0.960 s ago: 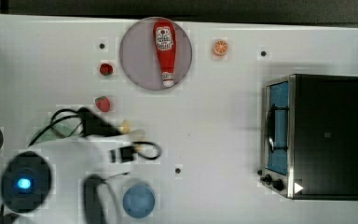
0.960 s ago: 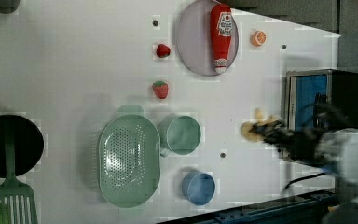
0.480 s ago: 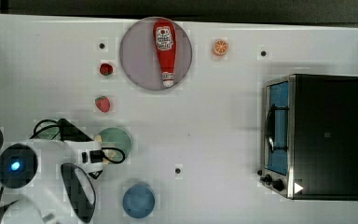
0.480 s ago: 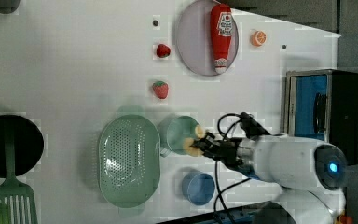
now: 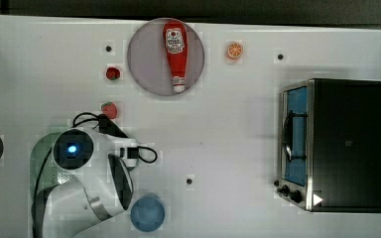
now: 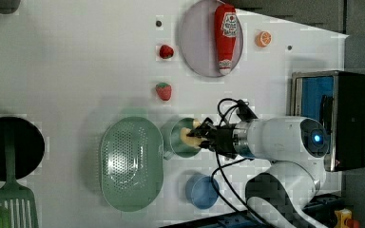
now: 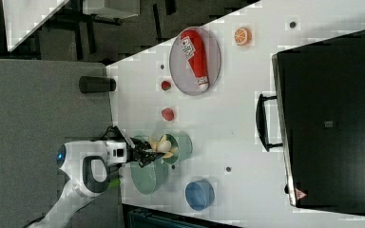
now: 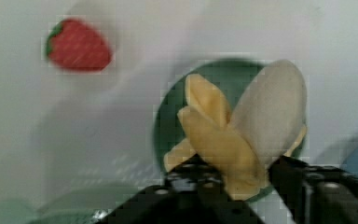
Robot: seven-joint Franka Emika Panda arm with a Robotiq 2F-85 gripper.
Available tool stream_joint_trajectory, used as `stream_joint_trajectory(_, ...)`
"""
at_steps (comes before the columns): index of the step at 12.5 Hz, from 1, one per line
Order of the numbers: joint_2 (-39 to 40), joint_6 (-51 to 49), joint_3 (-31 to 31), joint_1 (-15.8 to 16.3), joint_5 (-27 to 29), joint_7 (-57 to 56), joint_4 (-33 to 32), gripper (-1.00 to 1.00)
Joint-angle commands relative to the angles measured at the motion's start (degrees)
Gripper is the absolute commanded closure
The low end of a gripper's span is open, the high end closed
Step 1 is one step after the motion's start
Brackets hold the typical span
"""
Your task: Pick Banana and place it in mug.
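Note:
The pale yellow banana [image 8: 228, 135] hangs half-peeled between my black fingertips, right over the open mouth of the pale green mug [image 8: 172, 116]. My gripper [image 8: 235, 175] is shut on its lower end. In the left view the banana [image 6: 188, 136] sits above the mug [image 6: 172, 138], with the gripper [image 6: 202, 137] reaching in from the left view's right. The right view shows the banana [image 7: 162, 145] at the rim of the mug [image 7: 183, 145], the gripper [image 7: 148, 153] behind it. In the top view my arm [image 5: 74, 148] covers the mug.
A green perforated basket [image 6: 130, 164] lies beside the mug, with a blue cup [image 6: 202, 191] close by. Two strawberries [image 6: 163, 91] lie further off. Beyond them are a plate [image 6: 195, 42] with a ketchup bottle [image 6: 225, 35], an orange slice [image 6: 263, 38], a toaster oven [image 6: 330, 118] and a black pan [image 6: 9, 148].
My arm has come down with the banana, from higher up to over the mug. The banana now hangs above the mug's mouth.

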Motion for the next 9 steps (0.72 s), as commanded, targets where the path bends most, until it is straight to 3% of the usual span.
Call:
stream_joint_trajectory(1,-1.4,0.3,-0.3,1.4,0.1,2.4,1.1,-0.52)
stream_joint_trajectory(3,-1.4,0.6,-0.4,1.3,0.1,2.4,1.1,-1.0)
stream_joint_trajectory(6,-3.2,0.0,-1.6,1.1,0.4,2.4,1.7,-1.0)
stream_joint_trajectory(9,-9.4,-8.7,-5.1,0.5,0.4,1.4,4.4,-1.0)
